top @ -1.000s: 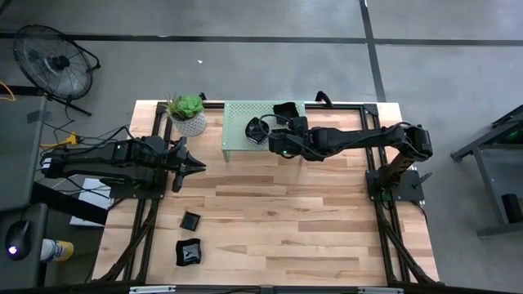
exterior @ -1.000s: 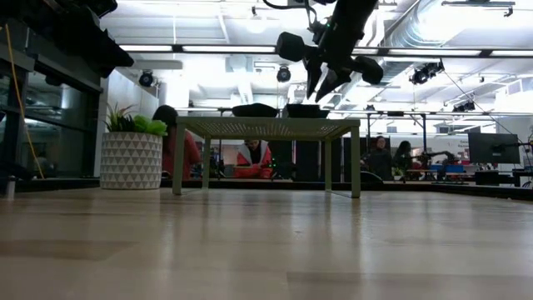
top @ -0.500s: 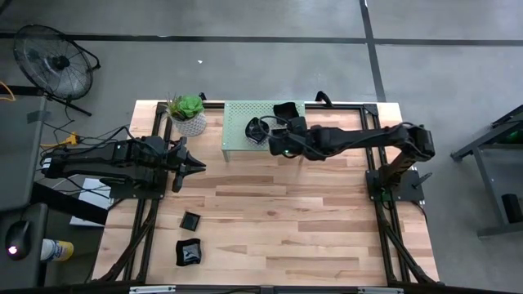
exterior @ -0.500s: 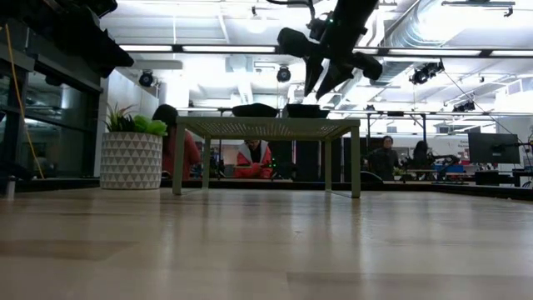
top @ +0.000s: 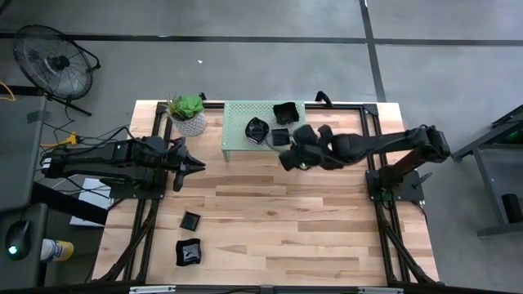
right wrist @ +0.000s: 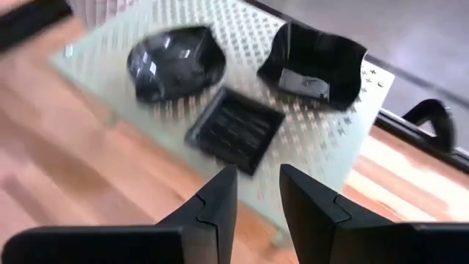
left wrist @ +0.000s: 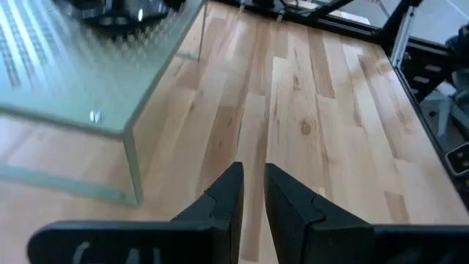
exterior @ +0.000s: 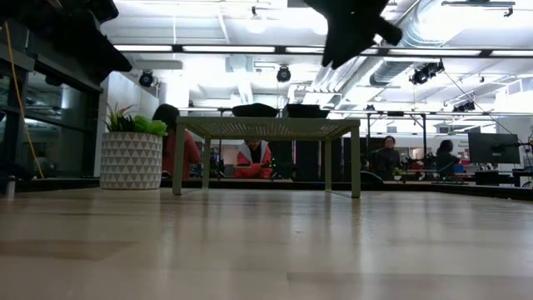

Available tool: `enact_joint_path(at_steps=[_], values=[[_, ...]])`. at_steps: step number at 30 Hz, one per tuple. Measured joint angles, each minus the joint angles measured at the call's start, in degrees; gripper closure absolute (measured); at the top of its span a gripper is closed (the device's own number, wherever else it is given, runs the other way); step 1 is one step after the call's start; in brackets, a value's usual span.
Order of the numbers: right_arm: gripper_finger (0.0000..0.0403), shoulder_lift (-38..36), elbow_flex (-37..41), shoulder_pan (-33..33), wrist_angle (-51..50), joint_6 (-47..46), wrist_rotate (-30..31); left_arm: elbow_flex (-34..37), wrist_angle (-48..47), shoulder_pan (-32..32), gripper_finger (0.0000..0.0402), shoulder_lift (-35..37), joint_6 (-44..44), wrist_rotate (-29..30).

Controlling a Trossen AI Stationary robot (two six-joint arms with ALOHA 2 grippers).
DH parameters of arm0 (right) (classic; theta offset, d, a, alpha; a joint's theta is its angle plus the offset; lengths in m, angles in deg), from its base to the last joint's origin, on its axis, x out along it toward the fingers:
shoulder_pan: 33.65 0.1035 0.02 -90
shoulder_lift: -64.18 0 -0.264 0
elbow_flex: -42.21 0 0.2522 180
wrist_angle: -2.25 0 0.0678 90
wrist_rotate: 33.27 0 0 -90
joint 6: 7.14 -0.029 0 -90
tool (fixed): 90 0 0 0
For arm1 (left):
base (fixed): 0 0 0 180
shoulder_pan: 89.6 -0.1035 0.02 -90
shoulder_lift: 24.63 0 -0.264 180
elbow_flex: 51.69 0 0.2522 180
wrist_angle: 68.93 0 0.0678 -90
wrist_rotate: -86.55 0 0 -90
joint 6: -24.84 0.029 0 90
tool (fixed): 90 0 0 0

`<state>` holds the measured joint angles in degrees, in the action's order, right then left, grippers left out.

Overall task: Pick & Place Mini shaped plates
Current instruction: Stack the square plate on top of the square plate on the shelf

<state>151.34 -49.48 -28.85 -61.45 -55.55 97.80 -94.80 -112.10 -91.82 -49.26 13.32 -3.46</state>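
Three black mini shaped plates lie on the pale green perforated stand (top: 237,139): a rounded one (right wrist: 176,62), a square ribbed one (right wrist: 234,128) and a wavy-rimmed one (right wrist: 315,62). My right gripper (top: 285,160) hangs open in the air just off the stand's near right corner, nothing between its fingers (right wrist: 216,202). Two more black plates (top: 190,220) (top: 189,251) lie flat on the wooden table near its front left. My left gripper (top: 197,166) waits left of the stand, above the table, its fingertips (left wrist: 233,192) a narrow gap apart and empty.
A green plant in a white pot (top: 189,115) stands at the table's far left, beside the stand. The stand rests on thin legs (exterior: 356,162) with free room beneath it. Bare wood (top: 310,220) fills the table's middle and right.
My right gripper has opened, leaving the square plate flat on the stand. It has drawn back up and toward the table's right and near edges, rolling as it went. The plate stays where it was set down.
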Motion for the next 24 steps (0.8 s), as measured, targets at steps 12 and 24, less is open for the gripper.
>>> enact_joint_path(at_steps=[12, 24], values=[[0.0304, 0.69, 2.81, 15.84, -11.26, -9.21, 8.24, 0.00, -5.12, 0.01, 0.0348, -13.16, -18.76, -7.80], [0.0304, 0.59, 16.07, 25.09, 2.31, -14.57, 8.71, -0.02, -12.33, 11.34, 0.0348, -25.08, -35.42, -10.02]])
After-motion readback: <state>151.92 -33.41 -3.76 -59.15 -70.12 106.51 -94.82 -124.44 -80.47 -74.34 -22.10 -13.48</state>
